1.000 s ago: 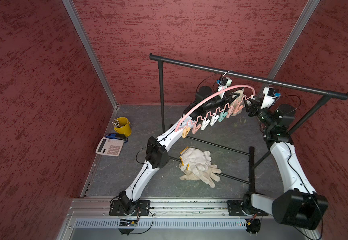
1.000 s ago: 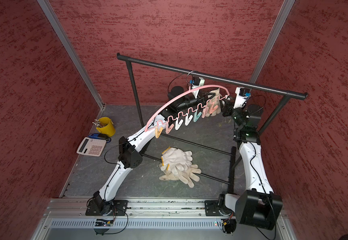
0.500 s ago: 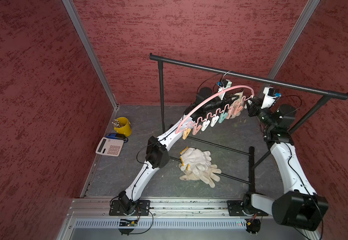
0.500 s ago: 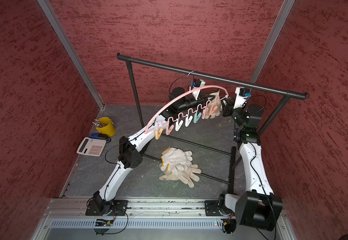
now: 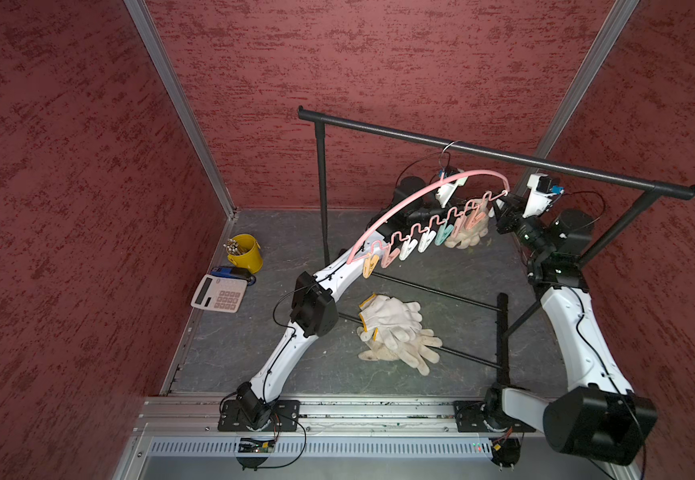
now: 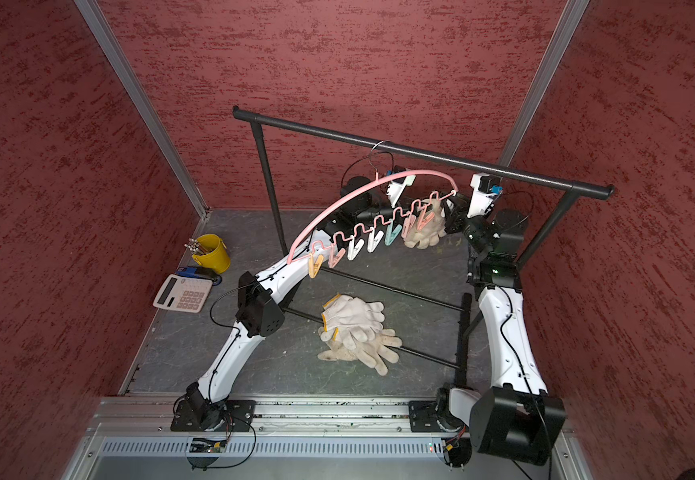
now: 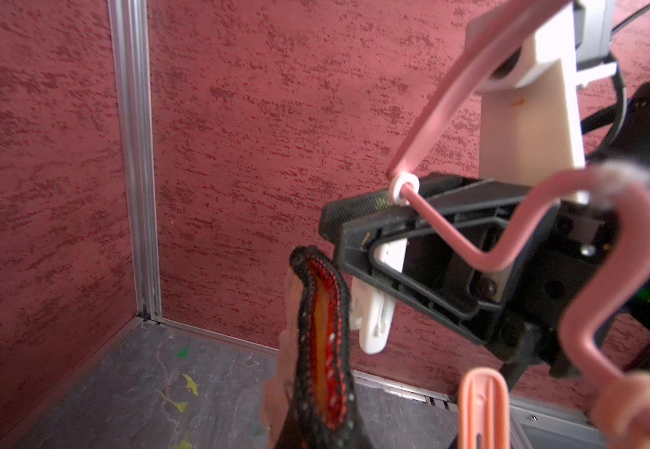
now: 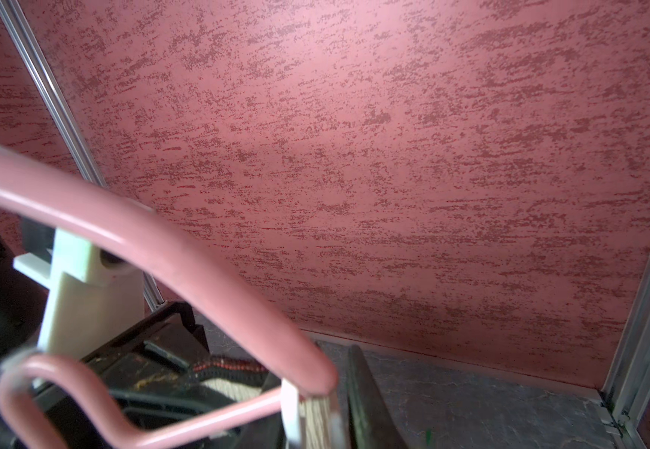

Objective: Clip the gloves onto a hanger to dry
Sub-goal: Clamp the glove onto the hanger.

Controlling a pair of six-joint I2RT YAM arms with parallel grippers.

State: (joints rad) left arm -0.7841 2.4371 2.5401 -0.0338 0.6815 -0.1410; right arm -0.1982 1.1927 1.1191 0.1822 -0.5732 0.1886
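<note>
Glove (image 7: 321, 342) at end of hanger (image 8: 183, 248)
Left pincer (image 8: 195, 350) clamps its cuff — right pincer (image 7: 333, 233) narrow beside white clothespin (image 7: 373, 330), grip unclear.

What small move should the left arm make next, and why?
Probably ease the held glove until its dark cuff sits in the mouth of the white clothespin. The left gripper is shut on that glove, the cuff shows beside the pin rather than in it, and the right fingers are at the pin's upper end, seemingly placed to squeeze it open.
</note>
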